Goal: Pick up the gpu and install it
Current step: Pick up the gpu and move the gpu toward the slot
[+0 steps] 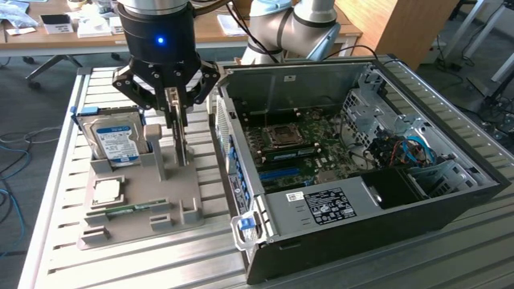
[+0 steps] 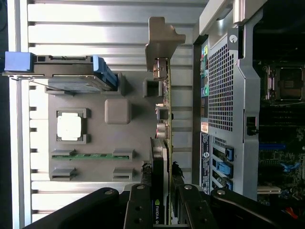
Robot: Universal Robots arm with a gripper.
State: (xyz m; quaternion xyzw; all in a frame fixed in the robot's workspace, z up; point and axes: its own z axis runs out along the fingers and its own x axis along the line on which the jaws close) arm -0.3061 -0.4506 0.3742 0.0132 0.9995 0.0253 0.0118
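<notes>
The gpu (image 1: 183,143) is held in my gripper above the grey holder (image 1: 136,226), just beside the open computer case (image 1: 345,241). In the wrist view the gpu (image 2: 165,102) is edge-on: a thin green card with a black block and a silver end bracket (image 2: 162,40). My gripper (image 1: 178,117) comes down from above with one finger on each face of the card. Seen from the wrist, the gripper (image 2: 161,174) is shut on the card's black-block end. The card has left its slot.
The holder (image 2: 136,129) carries a silver hard drive (image 1: 117,141) on edge, a processor chip (image 1: 107,191) and a narrow memory stick (image 1: 132,209). The case lies on its side with the motherboard (image 1: 305,150) exposed. Its perforated rear panel (image 2: 224,95) is close to the card.
</notes>
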